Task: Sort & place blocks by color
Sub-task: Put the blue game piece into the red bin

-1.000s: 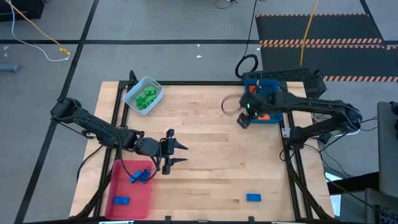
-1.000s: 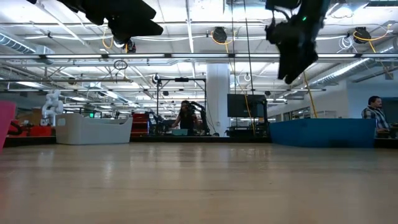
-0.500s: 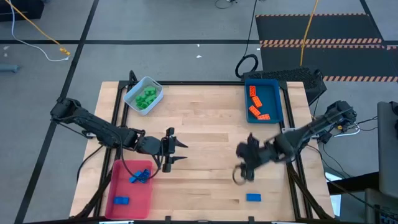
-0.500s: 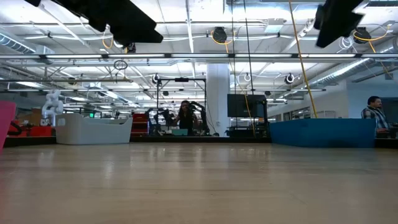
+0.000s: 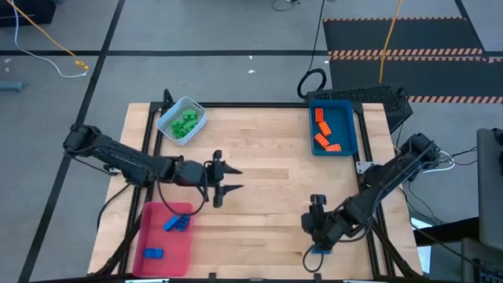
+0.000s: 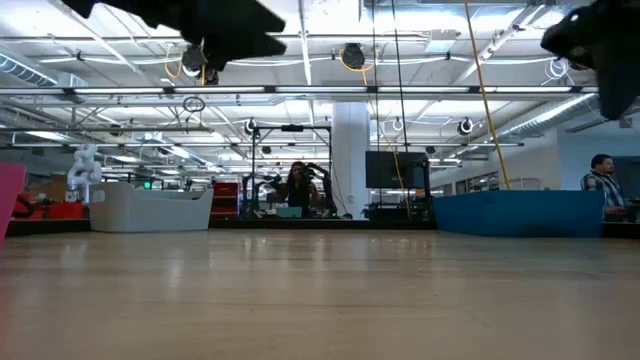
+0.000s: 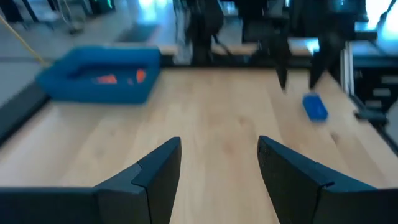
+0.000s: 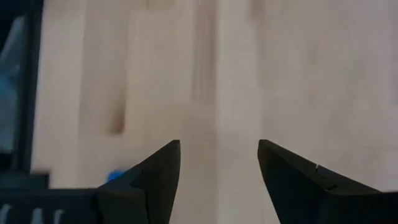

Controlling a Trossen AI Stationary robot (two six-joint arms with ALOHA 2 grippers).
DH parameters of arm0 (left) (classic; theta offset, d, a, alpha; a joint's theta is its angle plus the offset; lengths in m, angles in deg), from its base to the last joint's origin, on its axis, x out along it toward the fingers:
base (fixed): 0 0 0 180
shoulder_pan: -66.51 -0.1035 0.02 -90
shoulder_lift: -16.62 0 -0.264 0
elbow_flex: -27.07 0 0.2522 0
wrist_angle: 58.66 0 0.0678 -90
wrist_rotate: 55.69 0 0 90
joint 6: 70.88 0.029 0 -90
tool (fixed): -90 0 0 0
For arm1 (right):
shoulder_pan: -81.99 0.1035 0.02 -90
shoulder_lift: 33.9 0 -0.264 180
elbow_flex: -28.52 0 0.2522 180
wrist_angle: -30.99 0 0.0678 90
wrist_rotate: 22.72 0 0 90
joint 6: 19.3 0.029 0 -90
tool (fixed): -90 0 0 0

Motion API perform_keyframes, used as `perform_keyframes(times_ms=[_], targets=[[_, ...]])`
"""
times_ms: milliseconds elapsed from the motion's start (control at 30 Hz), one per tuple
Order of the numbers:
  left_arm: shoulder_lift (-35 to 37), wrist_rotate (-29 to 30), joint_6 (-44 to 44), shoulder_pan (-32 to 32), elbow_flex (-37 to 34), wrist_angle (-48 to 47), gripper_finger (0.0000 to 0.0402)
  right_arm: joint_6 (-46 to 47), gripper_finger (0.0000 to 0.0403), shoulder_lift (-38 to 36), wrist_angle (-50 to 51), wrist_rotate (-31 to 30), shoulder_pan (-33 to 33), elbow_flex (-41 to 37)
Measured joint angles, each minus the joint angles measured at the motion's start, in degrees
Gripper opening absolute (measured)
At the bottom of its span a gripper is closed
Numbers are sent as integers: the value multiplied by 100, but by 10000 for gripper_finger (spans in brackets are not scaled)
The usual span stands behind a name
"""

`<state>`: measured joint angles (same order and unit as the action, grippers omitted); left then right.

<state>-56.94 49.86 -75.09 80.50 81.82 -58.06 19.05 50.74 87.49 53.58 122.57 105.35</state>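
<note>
The right gripper [image 5: 317, 253], jaws apart and empty, hangs over the blue block [image 5: 317, 251] at the table [image 5: 267, 149] edge, 6 o'clock. The left gripper [image 5: 229, 178], also open and empty, is over bare wood at centre.

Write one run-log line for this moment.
right gripper: open, over loose blue block | left gripper: open, empty, mid-table | red tray: three blue blocks

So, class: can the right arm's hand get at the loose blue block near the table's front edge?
Probably yes: the right hand, fingers apart, hangs over the blue block, and nothing lies between them.
</note>
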Motion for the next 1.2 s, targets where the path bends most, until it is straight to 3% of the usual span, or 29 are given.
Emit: perform_keyframes(times_ms=[200,300,467,633,867,1200], targets=[[28,0,377,-235,2,542,212,246,250,251,-190,1063,52,-1],[33,0,375,-314,3,571,212,665,271,240,-448,1238,158,-2],[33,-2,389,-417,2,601,212,1231,285,248,-621,1248,512,2],[33,-2,303,-505,2,686,212,1842,281,381,84,1245,939,0],[33,-10,166,-653,2,699,212,2019,280,774,321,1056,1258,2],[-33,-1270,-259,-731,0,697,212,1975,279,1324,-69,798,1443,2]])
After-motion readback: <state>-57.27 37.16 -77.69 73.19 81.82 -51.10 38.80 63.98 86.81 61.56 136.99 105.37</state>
